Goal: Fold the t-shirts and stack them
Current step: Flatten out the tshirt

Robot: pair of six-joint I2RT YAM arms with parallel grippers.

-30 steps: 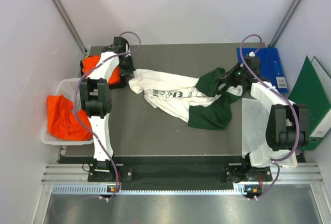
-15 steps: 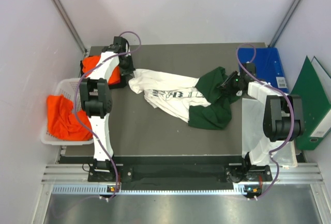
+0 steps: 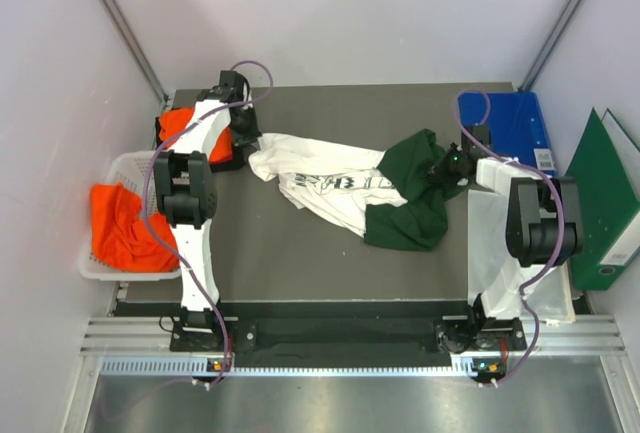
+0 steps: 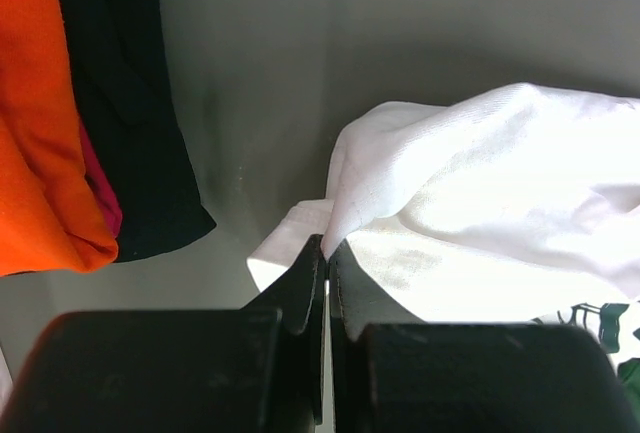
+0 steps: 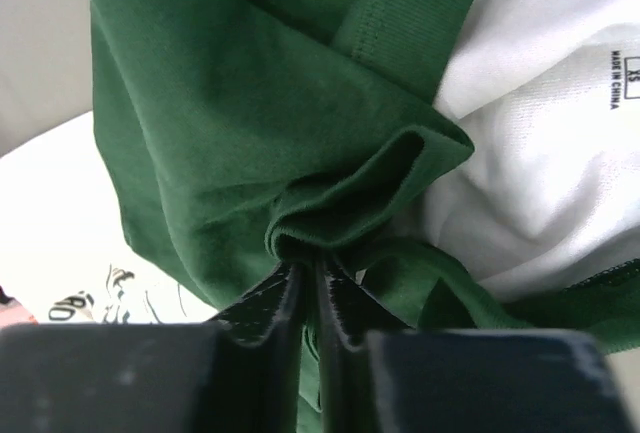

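Observation:
A t-shirt with a white front [image 3: 330, 178], black print and dark green sleeves [image 3: 410, 215] lies crumpled across the middle of the dark mat. My left gripper [image 3: 248, 149] is at its left end, shut on a fold of white cloth [image 4: 400, 153]; the left gripper [image 4: 326, 245] has the cloth pinched at its tips. My right gripper [image 3: 438, 170] is at the shirt's right end. In the right wrist view the right gripper [image 5: 312, 261] is shut on a bunched green fold [image 5: 350, 198]. A folded orange t-shirt [image 3: 180, 123] lies at the back left. Another orange t-shirt [image 3: 125, 228] fills the basket.
The white mesh basket [image 3: 122, 165] hangs off the table's left side. A blue folder [image 3: 510, 118] lies at the back right, with a green folder [image 3: 600, 203] standing beyond the right edge. A white sheet [image 3: 495, 253] lies under the right arm. Dark cloth [image 4: 125, 103] lies beside the orange shirt.
My right gripper let go, moved slightly toward the near side and closed again on the green cloth. The left gripper and the shirt's left end have stayed put.

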